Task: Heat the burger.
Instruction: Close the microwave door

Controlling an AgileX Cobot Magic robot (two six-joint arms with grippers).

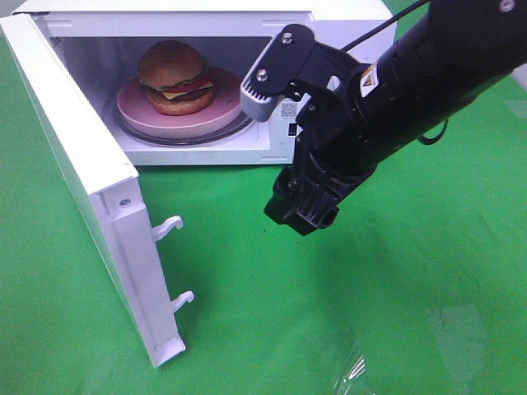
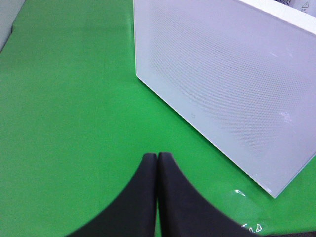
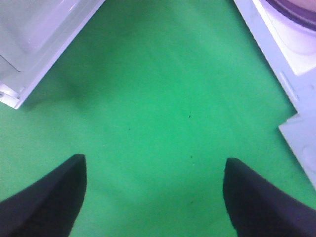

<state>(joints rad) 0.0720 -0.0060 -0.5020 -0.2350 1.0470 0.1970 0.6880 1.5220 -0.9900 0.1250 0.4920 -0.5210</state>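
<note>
Green worktop (image 1: 412, 313) across the whole high view, with a white microwave (image 1: 346, 20) at the back and its door (image 1: 74, 156) swung fully open to the left, latch hooks (image 1: 169, 226) pointing outward. Inside, the burger (image 1: 174, 72), upright and whole, centred on a round pink plate (image 1: 224, 111) resting on the glass turntable (image 1: 185, 138). Set deep enough, by the look of it, to clear the door on closing. Right arm (image 1: 395, 90) slanting down from the upper right, tip hanging over the worktop just in front of the oven mouth, apart from plate and burger, and judged to be held outside the cavity to leave room for swinging the door.

From the left wrist: left pincer (image 2: 157, 157) shut tight, both fingers pressed together with nothing between, high over the worktop and near a white dotted panel, most likely the door's outer face. Closed like that, probably meant as a blunt pusher against the door rather than for grasping.

From the right wrist: right pincer (image 3: 154, 165) spread wide and empty, bare worktop between the fingers, the door's lower edge to one side and the oven's front sill with a sliver of turntable to the other. Loading done, on this evidence; closing the door and starting the heat not yet done.
</note>
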